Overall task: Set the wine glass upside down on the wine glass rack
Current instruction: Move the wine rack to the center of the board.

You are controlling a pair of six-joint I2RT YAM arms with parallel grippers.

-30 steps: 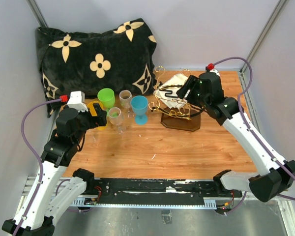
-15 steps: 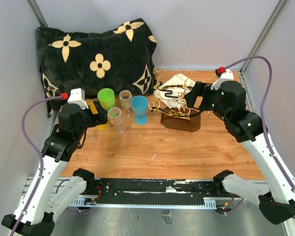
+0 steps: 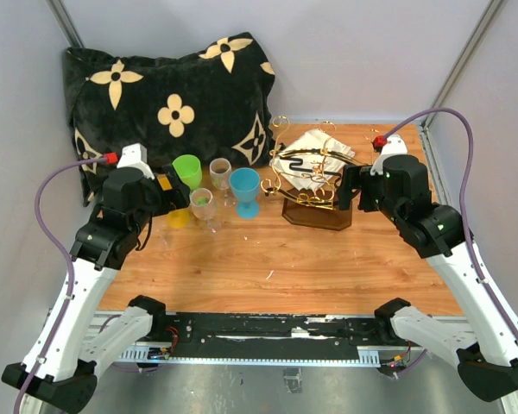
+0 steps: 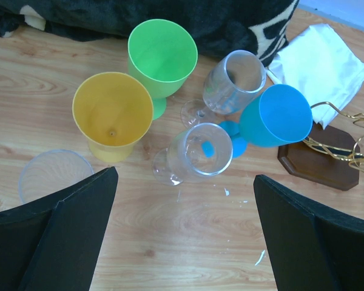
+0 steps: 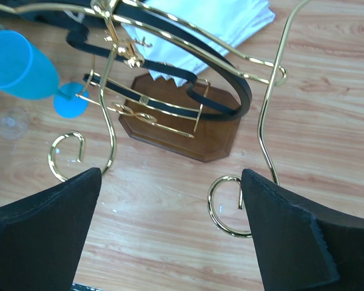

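Wine glass rack point(image 5: 182, 130) wire and wood fill the right wrist view, framed by the two black fingers point(image 5: 36, 242) of the right end effector point(image 5: 170, 233). These fingers stand wide apart and hold nothing. A curled gold hook point(image 5: 223, 209) of the rack lies close to the right-hand finger; whether the two touch cannot be told. Beyond the hooks are the black oval ring point(image 5: 233, 82) and the dark wooden base, which rests on the desk point(image 5: 327, 121). From above, this end effector hovers just beside the rack on its right side, and a white cloth point(image 3: 304, 153) lies behind the rack.

The left end effector point(image 4: 185, 242) is likewise spread wide with nothing in it, hanging over a cluster of drinking vessels at the left of the desk. A clear wine glass point(image 4: 197, 151) stands upright nearest its fingers, and a second clear wine glass point(image 4: 235, 82) stands just behind that one. A yellow cup point(image 4: 112, 112) stands to the left of the nearer glass, with a green cup point(image 4: 162, 51) just behind it. A blue cup point(image 4: 279, 115) stands just to the right of the glasses, between them and the rack. A faint clear round rim point(image 4: 48, 176) shows just ahead of the left-hand finger, too pale to say what it belongs to. A dark pillow point(image 3: 173, 95) with cream flower shapes lies along the back of the desk, behind the cups.
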